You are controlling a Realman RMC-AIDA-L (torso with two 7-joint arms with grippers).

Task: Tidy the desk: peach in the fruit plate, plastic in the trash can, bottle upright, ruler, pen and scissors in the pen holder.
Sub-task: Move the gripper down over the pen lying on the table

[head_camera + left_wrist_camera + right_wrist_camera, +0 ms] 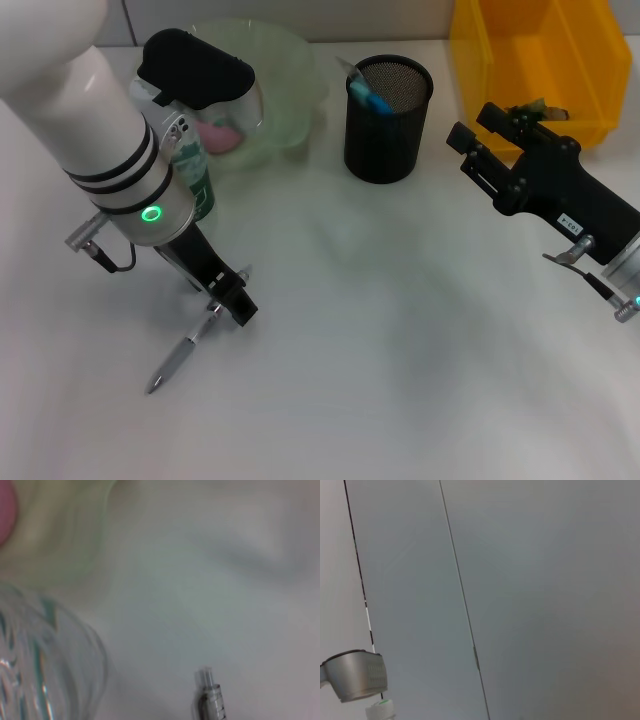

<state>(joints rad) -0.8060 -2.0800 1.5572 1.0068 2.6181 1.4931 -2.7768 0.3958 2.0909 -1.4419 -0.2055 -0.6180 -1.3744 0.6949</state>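
A: Where's the pen (183, 353)?

B: Flat on the bench (400, 330), in front of the robot's left side, lying on a slant. The left hand (232, 297) is down at its upper end. The head view suggests the fingers are either side of that end, but I can't tell whether they've closed on it or are only touching.

A: How will it handle?

B: I'd guess light, stiff and slick: a thin metal-looking barrel, easy to roll or pivot. A grip near one end would let it swing; nearer the middle, across the barrel, looks steadier, though it lies low on the bench, so the fingertips must come right down.

A: Where does it go?

B: The holder (387, 117), the black mesh cup well apart toward the back, with something blue already in it. The pen would need tipping upright to drop in.

A: Anything close by?

B: The bottle (193, 172) stands upright just behind the left arm, and the plate (288, 75) beyond holds something pink, likely the peach (221, 136).

A: And the right hand (478, 133)?

B: Hanging over the bench on the right, before the yellow bin (530, 60). Fingers: partly open.
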